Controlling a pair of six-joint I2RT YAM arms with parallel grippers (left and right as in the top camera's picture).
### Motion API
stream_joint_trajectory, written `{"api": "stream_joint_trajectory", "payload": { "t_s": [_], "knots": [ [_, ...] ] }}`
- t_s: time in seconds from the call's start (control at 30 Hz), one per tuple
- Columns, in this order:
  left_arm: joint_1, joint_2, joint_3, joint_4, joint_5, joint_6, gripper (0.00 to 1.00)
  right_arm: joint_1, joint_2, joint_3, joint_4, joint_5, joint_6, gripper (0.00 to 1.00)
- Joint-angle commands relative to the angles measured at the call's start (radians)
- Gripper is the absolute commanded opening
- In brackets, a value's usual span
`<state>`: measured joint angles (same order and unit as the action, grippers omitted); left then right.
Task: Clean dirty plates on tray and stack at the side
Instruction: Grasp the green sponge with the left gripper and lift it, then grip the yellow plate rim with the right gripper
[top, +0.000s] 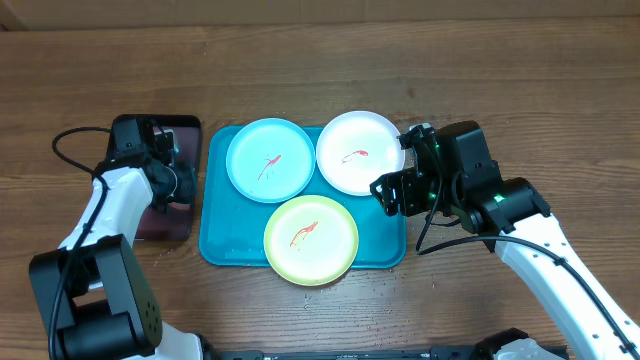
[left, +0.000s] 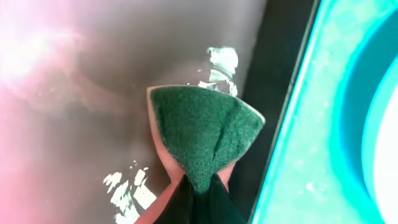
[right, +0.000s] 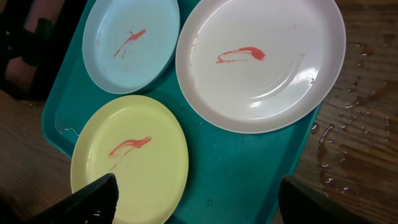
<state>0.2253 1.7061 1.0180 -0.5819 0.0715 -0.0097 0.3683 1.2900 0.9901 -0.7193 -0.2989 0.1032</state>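
Three plates lie on the turquoise tray (top: 222, 245): light blue (top: 270, 160) at back left, white (top: 360, 152) at back right, yellow-green (top: 311, 239) in front. Each has a red smear. They also show in the right wrist view: light blue (right: 130, 43), white (right: 261, 62), yellow-green (right: 130, 155) on the tray (right: 242, 168). My left gripper (top: 178, 183) is shut on a green sponge (left: 205, 134) over the small pinkish tray (top: 170, 215). My right gripper (top: 385, 195) is open and empty above the turquoise tray's right edge, near the white plate.
The small black-rimmed pinkish tray (left: 74, 93) stands left of the turquoise tray and looks wet. Water drops lie on the wooden table (right: 354, 124) to the right of the tray. The turquoise tray's rim (left: 311, 124) is close to the sponge.
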Motion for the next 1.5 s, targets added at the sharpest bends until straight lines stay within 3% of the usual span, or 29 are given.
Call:
{"api": "stream_joint_trajectory", "payload": {
  "t_s": [0.0, 0.5, 0.77, 0.83, 0.9, 1.03, 1.17, 1.3, 1.47],
  "knots": [
    [0.002, -0.018, -0.009, -0.04, 0.053, -0.02, 0.04, 0.005, -0.004, 0.028, -0.003, 0.011, -0.007, 0.84],
    [0.003, -0.031, -0.002, -0.156, 0.054, -0.02, 0.04, 0.005, -0.004, 0.028, -0.009, 0.01, -0.007, 0.84],
    [0.004, -0.174, 0.087, -0.207, 0.051, -0.02, 0.04, 0.006, 0.008, 0.028, -0.06, 0.01, -0.008, 0.83],
    [0.004, -0.198, 0.087, -0.212, 0.052, -0.02, 0.13, 0.016, 0.021, 0.028, -0.071, 0.01, -0.008, 0.82],
    [0.004, -0.202, 0.087, -0.226, 0.052, -0.02, 0.16, 0.033, 0.041, 0.028, -0.08, 0.01, -0.011, 0.82],
    [0.004, -0.203, 0.087, -0.258, 0.052, -0.02, 0.04, 0.093, 0.111, 0.028, -0.076, 0.01, -0.05, 0.82],
    [0.003, -0.203, 0.087, -0.257, 0.057, -0.021, 0.04, 0.143, 0.197, 0.028, -0.058, 0.015, -0.052, 0.79],
    [0.003, -0.203, 0.087, -0.255, 0.056, -0.021, 0.04, 0.168, 0.268, 0.028, -0.026, 0.013, -0.05, 0.7],
    [0.003, -0.203, 0.087, -0.255, 0.057, -0.021, 0.04, 0.192, 0.315, 0.025, -0.015, 0.014, -0.031, 0.69]
  ]
}}
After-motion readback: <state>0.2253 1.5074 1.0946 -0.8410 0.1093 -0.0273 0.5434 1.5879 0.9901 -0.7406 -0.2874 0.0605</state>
